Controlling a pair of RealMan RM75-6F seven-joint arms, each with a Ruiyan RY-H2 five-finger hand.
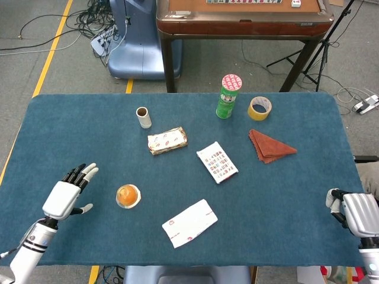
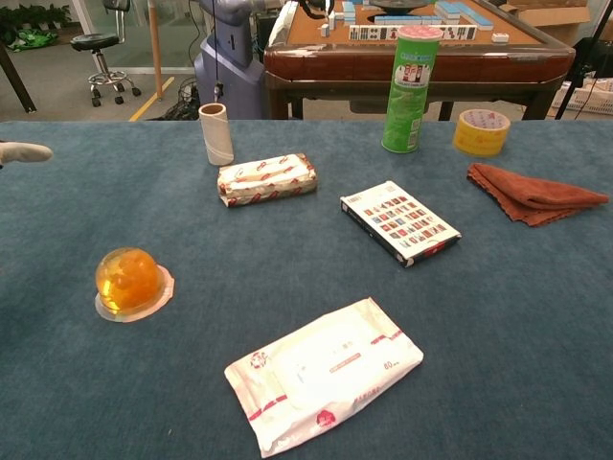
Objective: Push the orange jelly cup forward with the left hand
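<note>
The orange jelly cup (image 1: 128,196) sits dome-up on the blue table cloth (image 1: 71,136), near the front left; the chest view shows the cup (image 2: 127,280) at left. My left hand (image 1: 68,192) hovers open to the left of the cup, fingers spread and pointing forward, apart from it. Only a fingertip (image 2: 24,151) of it reaches the chest view's left edge. My right hand (image 1: 358,213) hovers at the table's front right edge, fingers curled in, holding nothing.
A white wipes pack (image 1: 189,222) lies right of the cup. Further back are a wrapped snack bar (image 1: 167,140), a cardboard tube (image 1: 143,117), a small card box (image 1: 217,162), a green can (image 1: 227,97), yellow tape (image 1: 259,108) and a brown cloth (image 1: 269,146).
</note>
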